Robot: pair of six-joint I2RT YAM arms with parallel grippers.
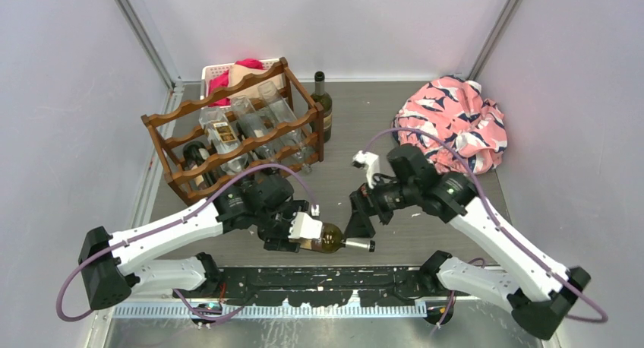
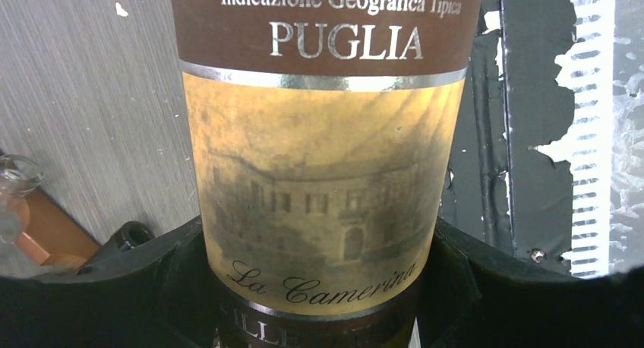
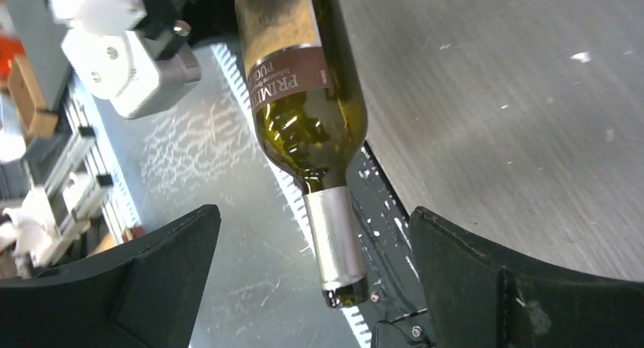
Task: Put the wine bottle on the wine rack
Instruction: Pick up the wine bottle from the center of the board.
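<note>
**One bottle held, well apart from the rack**

There is one gray table. Two arms reach over it, a left arm and a right arm.

There is one brown rack. It stands at the back of the table, well apart from the left gripper, behind it and a bit to its left. One pink cloth with sharks on it lies behind the right gripper. One white basket sits just behind the rack.

Four bottles seem to lie in the rack. Three are clear bottles and one is a dark bottle. One standing bottle is just beside the rack's right end.

The last one is the bottle for the job. It is held sideways above the front of the table, not on the rack. The left gripper is clamped on its fat part, right on the label.

Its silver neck points at the right gripper. That gripper's two fingers are wide apart. The neck is still beyond their tips and touches neither one.
</note>
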